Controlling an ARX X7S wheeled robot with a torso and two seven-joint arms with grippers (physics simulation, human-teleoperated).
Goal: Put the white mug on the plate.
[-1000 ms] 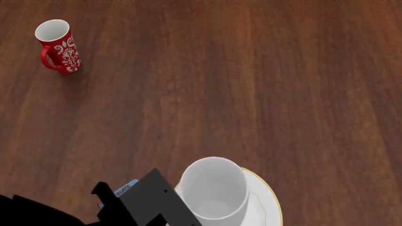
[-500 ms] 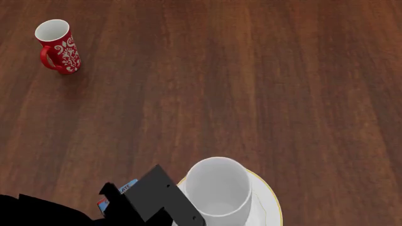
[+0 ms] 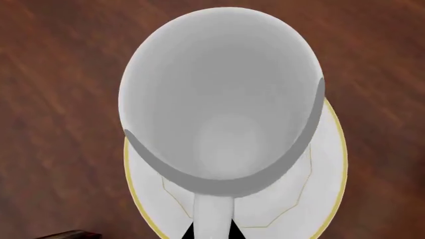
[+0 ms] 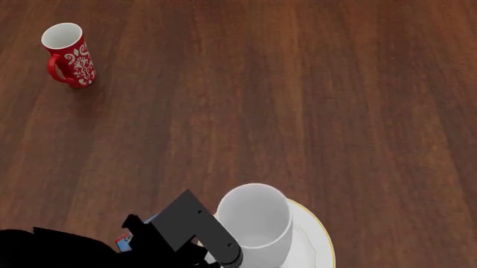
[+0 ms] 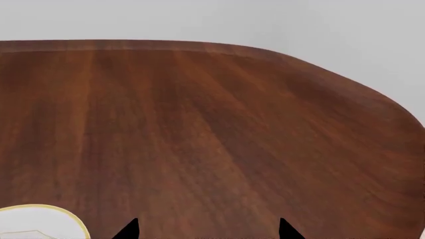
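The white mug (image 4: 255, 223) stands upright over the plate (image 4: 316, 243) at the tabletop's near edge, handle toward the left gripper (image 4: 212, 251), whose jaws seem pinched on it; right jaws spread.

white mug (image 4: 253, 223) plain white; plate (image 4: 316, 240) white, thin gold rim; upper-left mug (image 4: 69, 54) red, white floral; table (image 4: 298, 100) dark reddish-brown woodgrain.

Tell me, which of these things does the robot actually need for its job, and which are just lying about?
Needed: the white mug, the plate beneath it, and the left gripper at the mug's handle.

Just lying about: the red mug, standing far off on the wooden table.
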